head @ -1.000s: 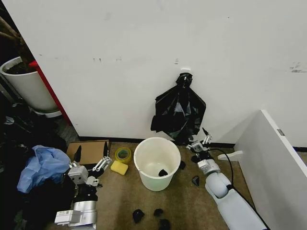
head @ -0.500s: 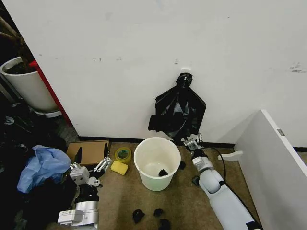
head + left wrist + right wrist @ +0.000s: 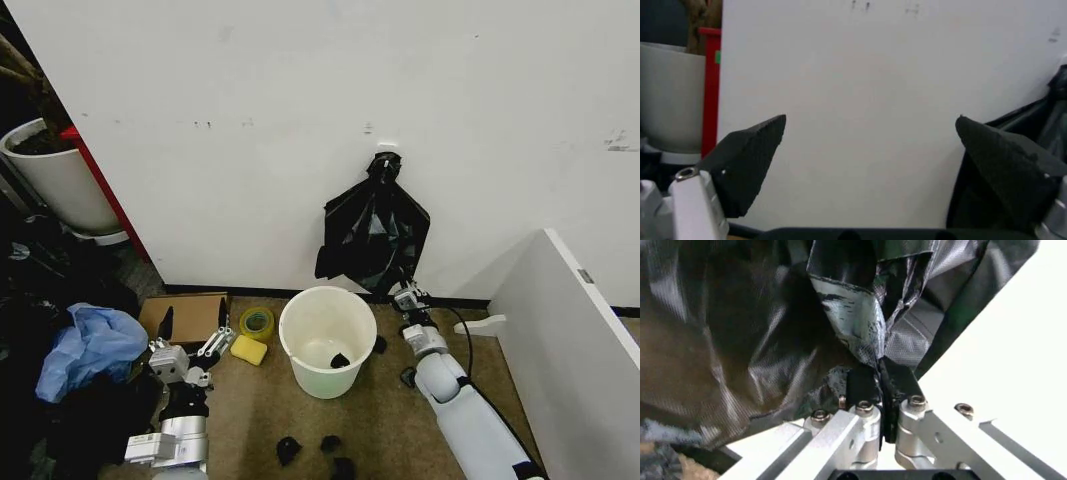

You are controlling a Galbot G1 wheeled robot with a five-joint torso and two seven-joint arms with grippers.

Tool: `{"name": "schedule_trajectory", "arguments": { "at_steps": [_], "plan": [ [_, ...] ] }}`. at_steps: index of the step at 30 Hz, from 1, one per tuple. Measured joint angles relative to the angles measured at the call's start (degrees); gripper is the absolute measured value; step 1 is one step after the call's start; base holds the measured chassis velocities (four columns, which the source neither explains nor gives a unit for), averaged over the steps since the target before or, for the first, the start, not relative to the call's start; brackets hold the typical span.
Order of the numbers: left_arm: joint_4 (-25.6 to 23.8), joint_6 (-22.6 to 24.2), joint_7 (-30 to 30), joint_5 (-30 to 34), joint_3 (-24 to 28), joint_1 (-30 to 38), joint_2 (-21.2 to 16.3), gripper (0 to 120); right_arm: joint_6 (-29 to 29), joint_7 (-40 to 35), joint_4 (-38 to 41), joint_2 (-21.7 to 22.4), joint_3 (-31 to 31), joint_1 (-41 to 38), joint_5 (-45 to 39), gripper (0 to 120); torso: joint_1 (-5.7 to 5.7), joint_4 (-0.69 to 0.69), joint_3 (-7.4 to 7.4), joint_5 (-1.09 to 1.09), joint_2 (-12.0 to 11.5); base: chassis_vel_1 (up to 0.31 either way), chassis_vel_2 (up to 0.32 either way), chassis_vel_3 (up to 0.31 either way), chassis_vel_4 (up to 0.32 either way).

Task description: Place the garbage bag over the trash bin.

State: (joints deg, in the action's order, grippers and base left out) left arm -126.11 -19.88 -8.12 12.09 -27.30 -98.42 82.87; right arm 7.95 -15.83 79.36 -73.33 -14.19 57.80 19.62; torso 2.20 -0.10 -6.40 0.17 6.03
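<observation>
The garbage bag [image 3: 372, 235] is glossy black film hanging from a hook on the white wall, just behind the trash bin. The trash bin [image 3: 318, 381], a cream-white round bucket, stands upright on the brown floor with a small black scrap inside. My right gripper [image 3: 405, 292] is at the bag's lower right edge; in the right wrist view the right gripper [image 3: 878, 376] is shut on a fold of the garbage bag [image 3: 740, 315]. My left gripper [image 3: 193, 335] waits low at the left, open, and the left gripper [image 3: 870, 122] faces the wall with nothing between its fingers.
A yellow sponge [image 3: 248, 349], a tape roll [image 3: 256, 322] and a cardboard box [image 3: 190, 315] lie left of the bin. A light blue bag [image 3: 90, 345] and a white plant pot [image 3: 55, 180] are farther left. Black scraps [image 3: 330, 442] dot the floor. A white panel [image 3: 580, 340] stands at the right.
My right gripper, open one second ago, moved in toward the bag's lower edge and closed on it. The bag's lower part shifted slightly. The left arm stayed still.
</observation>
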Motion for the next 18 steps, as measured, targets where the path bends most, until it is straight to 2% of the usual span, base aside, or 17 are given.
{"name": "schedule_trajectory", "arguments": {
  "at_steps": [3,4,8,10,11,13,15,18],
  "plan": [
    [-0.11,-0.78,2.79,2.71,0.13,1.0,-2.85,100,2.81,2.17,5.47,1.71,0.29,2.65,-9.37,0,0.0,-0.01,0.0,-0.03,0.0,0.0,0.0,0.0,0.0],
    [-0.11,-0.78,2.79,2.71,0.13,1.0,-2.85,100,2.81,2.17,5.47,1.71,0.29,2.65,-9.37,0,0.0,-0.01,0.0,-0.03,0.0,0.0,0.0,0.0,0.0],
    [1.75,-1.59,6.1,5.04,1.23,4.17,-8.79,100,7.19,6.41,10.91,3.32,0.38,5.6,-21.22,0,-0.01,0.01,0.0,-0.03,0.0,0.0,0.0,0.0,0.0],
    [5.77,-1.95,8.71,5.54,2.29,9.49,-14.34,100,8.34,9.62,14.07,4.45,0.37,7.6,-29.05,0,-0.01,-0.02,0.0,-0.03,0.0,0.0,0.0,0.0,0.0],
    [7.09,-2.13,9.35,5.56,2.72,10.87,-15.76,100,8.51,10.36,14.53,4.64,0.37,7.9,-30.42,0,-0.01,-0.02,0.0,-0.04,0.0,0.0,0.0,0.0,0.0],
    [8.0,-2.23,9.79,5.57,3.01,11.78,-16.7,100,8.68,11.07,14.88,4.79,0.38,8.14,-31.7,0,-0.01,-0.03,0.0,-0.04,0.01,0.0,0.0,0.0,0.0],
    [13.3,-3.41,12.25,4.97,4.97,16.99,-20.83,100,9.9,14.41,15.37,5.01,0.54,8.43,-35.69,0,-0.01,-0.01,0.0,-0.03,0.0,0.0,0.0,0.0,0.0],
    [17.16,-4.42,14.14,3.68,6.17,20.53,-22.44,100,11.0,16.38,15.37,4.79,0.54,8.44,-37.39,0,-0.01,0.0,0.0,-0.03,0.0,0.0,0.0,0.0,0.0]
  ]
}}
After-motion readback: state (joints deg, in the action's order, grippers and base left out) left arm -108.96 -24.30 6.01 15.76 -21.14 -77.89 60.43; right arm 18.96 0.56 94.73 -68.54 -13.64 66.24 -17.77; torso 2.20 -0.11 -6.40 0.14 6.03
